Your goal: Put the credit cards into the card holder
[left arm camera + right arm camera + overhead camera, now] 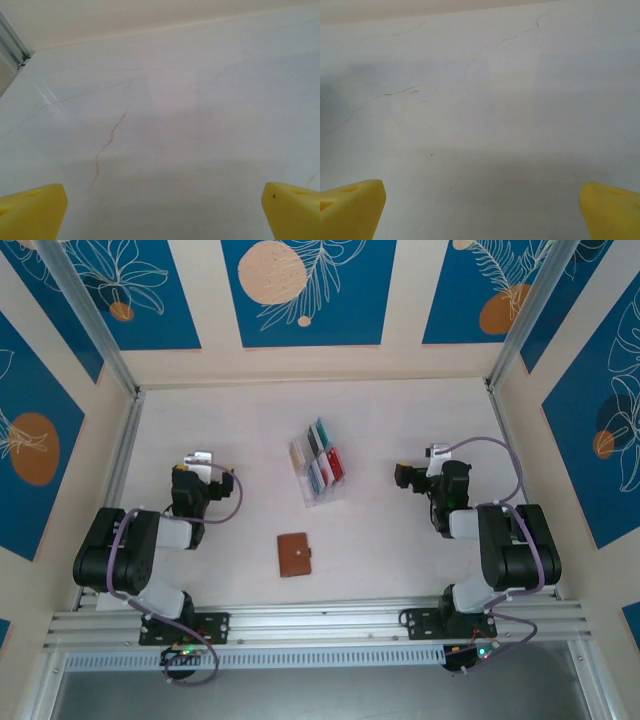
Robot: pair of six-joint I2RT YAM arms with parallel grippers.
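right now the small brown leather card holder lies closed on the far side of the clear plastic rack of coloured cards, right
No: in the top external view the small brown leather card holder lies closed on the near side of the clear plastic rack of coloured cards.

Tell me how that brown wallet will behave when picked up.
The brown wallet lies closed and flat on the smooth table, so it would probably slide if nudged and be hard to get under. It looks small and thin, likely light. Being folded, it may flop open if lifted by one edge.
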